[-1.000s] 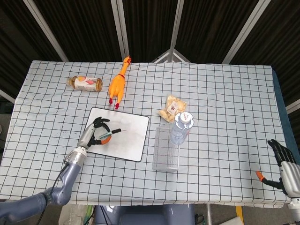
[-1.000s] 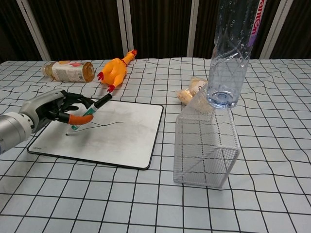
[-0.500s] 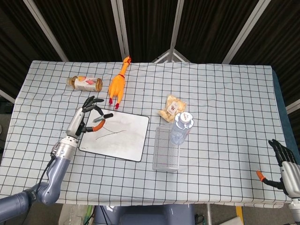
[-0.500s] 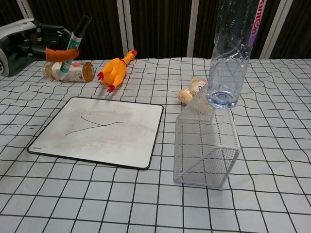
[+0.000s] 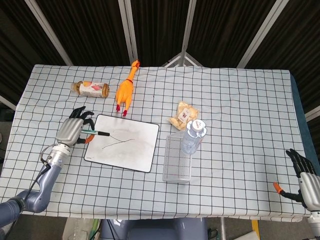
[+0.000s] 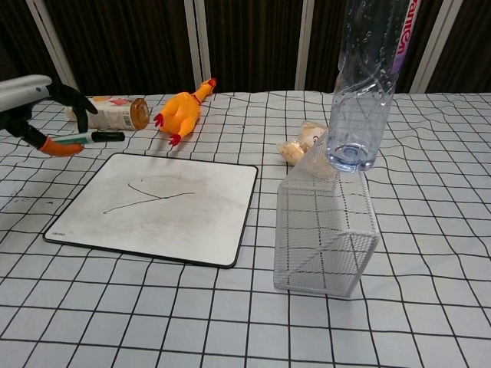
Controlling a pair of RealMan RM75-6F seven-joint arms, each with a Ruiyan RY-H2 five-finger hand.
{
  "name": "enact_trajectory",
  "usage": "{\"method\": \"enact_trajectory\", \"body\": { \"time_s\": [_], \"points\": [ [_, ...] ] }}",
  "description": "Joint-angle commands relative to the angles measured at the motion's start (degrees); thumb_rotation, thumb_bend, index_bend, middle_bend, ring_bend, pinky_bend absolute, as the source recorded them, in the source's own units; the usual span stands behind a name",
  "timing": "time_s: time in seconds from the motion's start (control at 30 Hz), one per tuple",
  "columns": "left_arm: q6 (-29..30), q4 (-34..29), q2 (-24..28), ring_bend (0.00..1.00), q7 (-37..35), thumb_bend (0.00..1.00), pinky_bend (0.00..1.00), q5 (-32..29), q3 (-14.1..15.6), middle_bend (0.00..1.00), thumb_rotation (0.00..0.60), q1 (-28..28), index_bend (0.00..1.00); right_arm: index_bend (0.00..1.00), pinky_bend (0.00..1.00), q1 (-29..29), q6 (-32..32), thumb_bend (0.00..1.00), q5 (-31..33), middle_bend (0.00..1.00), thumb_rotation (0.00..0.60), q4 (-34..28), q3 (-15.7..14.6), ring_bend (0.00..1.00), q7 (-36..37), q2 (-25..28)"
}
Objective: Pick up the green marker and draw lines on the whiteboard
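Note:
My left hand (image 5: pixel 72 131) (image 6: pixel 34 103) hovers over the table just left of the whiteboard (image 5: pixel 123 142) (image 6: pixel 157 207) and pinches the green marker (image 5: pixel 95 132) (image 6: pixel 92 138). The marker lies nearly level, its dark end pointing right over the board's left edge, above the surface. A thin drawn line (image 5: pixel 116 140) (image 6: pixel 146 194) crosses the board. My right hand (image 5: pixel 302 177) hovers over the table's front right corner with fingers spread and nothing in it; the chest view does not show it.
An orange rubber chicken (image 5: pixel 127 87) (image 6: pixel 182 110) and a lying jar (image 5: pixel 92 89) (image 6: pixel 111 112) sit behind the board. Right of the board stand a wire mesh basket (image 5: pixel 178 159) (image 6: pixel 326 225) with a plastic bottle (image 5: pixel 194 135) (image 6: pixel 367 77) and a snack packet (image 5: pixel 183 114) (image 6: pixel 303 145).
My left hand lifted the marker off the board, rose, then came down to the left of the board. The marker went from tilted upright to nearly level. The right hand stayed still.

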Motion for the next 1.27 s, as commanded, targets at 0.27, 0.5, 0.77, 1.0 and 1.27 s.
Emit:
{"method": "enact_trajectory", "body": {
  "time_s": [0.27,0.5,0.77,1.0,1.27],
  "points": [
    [-1.9,3.9,-1.3,0.0,7.2,0.34,0.0,-3.1,3.7,0.1,0.6,0.8,0.59,0.0,0.0,0.0,-0.2,0.27,0.2,0.0,0.6,-0.2,-0.1,0.0,-0.4,0.1],
    [-1.2,2.9,-0.1,0.0,8.0,0.28,0.0,-4.3,4.1,0.0,0.6,2.0,0.39,0.0,0.0,-0.3,0.0,0.27,0.0,0.0,0.6,-0.3,-0.3,0.0,-0.5,0.1],
    [4.5,-4.7,4.2,0.0,3.1,0.23,0.0,-5.0,2.5,0.0,0.6,6.0,0.24,0.0,0.0,-0.5,0.4,0.27,-0.6,0.0,0.6,0.0,-0.5,0.0,-0.2,0.0],
    [17.0,-18.9,13.4,0.0,0.3,0.16,0.0,0.5,5.5,0.0,0.6,14.9,0.06,0.0,0.0,-0.4,0.1,0.27,-1.4,0.0,0.6,0.4,-1.1,0.0,-1.0,0.0],
    [27.2,-24.7,20.2,0.0,-3.3,0.14,0.0,7.7,11.4,0.0,0.6,23.9,0.03,0.0,0.0,0.1,-0.4,0.27,-1.6,0.0,0.6,0.0,-1.1,0.0,-2.5,0.0]
  ]
}}
